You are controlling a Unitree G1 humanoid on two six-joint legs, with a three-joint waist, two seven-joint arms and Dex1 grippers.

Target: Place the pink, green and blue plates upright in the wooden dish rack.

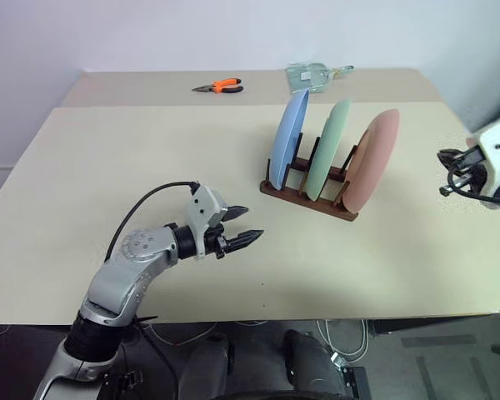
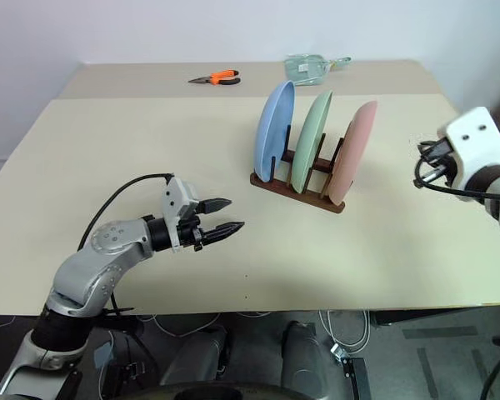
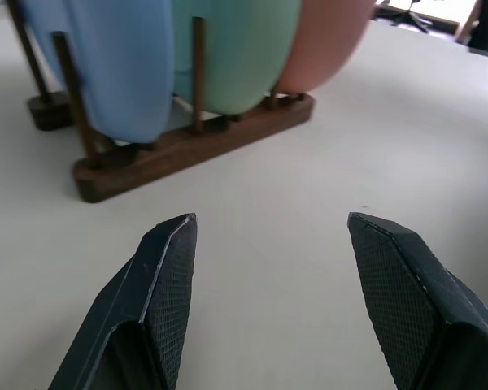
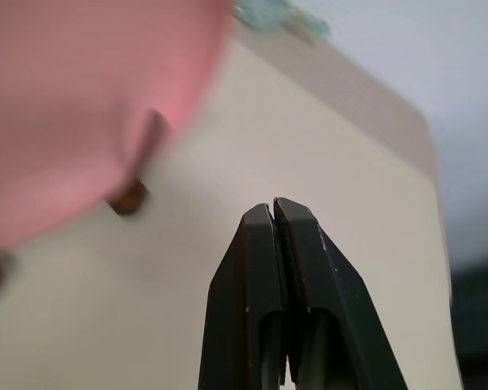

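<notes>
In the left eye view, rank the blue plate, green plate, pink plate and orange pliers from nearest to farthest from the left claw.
1. Blue plate, the rack's left slot, nearest the left claw.
2. Green plate, middle slot.
3. Pink plate, right slot.
4. Orange pliers, at the table's far edge.

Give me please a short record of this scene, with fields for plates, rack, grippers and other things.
plates: blue plate, green plate, pink plate, all upright in the rack
rack: wooden dish rack on the table
left gripper: open, empty, short of the rack
right gripper: shut, empty, beside the pink plate
other: orange pliers and a clear packet at the far edge
</notes>
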